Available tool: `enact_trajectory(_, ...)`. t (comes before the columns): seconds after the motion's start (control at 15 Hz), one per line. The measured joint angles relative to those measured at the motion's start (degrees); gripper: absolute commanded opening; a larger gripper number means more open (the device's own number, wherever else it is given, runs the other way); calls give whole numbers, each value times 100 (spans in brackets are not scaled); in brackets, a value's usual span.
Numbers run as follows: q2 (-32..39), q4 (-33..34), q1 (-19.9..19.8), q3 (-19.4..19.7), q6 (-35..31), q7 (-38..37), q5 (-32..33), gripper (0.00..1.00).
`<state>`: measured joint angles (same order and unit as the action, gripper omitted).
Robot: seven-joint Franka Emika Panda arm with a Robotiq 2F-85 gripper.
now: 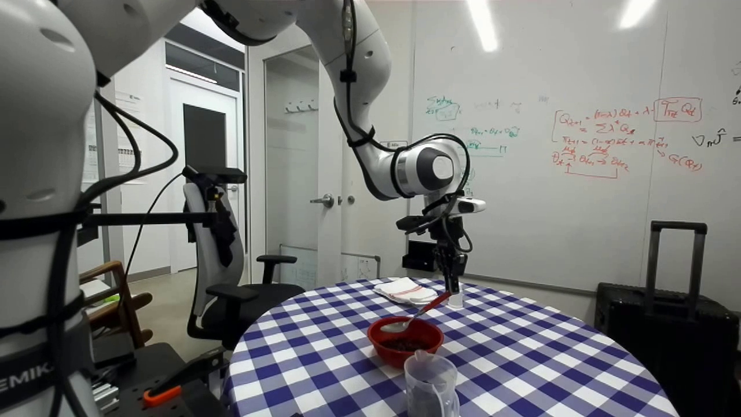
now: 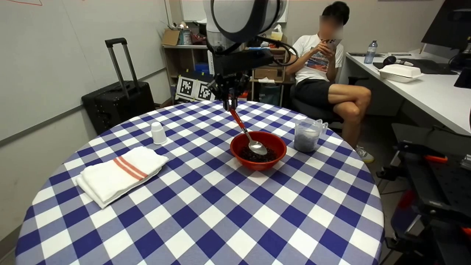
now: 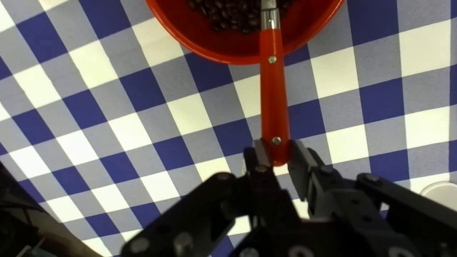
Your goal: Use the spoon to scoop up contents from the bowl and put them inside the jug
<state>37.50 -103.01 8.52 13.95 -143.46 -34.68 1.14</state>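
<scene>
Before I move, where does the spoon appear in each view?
In an exterior view: spoon, lower middle, slightly right of centre.
In an exterior view: spoon, around the centre.
Wrist view: spoon, right of centre, from top edge to gripper.
Shared landmark: red bowl, partly cropped in wrist view.

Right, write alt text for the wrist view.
A black pincer grips a spoon by its red handle, its metal neck over a red bowl of dark beans. The bowl, cut off by the frame, sits on a blue-checked tablecloth.
</scene>
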Motion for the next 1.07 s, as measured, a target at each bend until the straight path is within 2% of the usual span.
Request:
enact_trajectory(0.2,-324,-718,461,425,-515,-971,485,5)
enact_trajectory(0.47,-491,-1165,920,943,-633,-2147,1298,5)
enact_trajectory(0.8,-581,-1303,1153,1277,-596,-3288,2270,5)
enact_trajectory(1.07,-616,-1308,1203,1317,-386,-3991,2877,5)
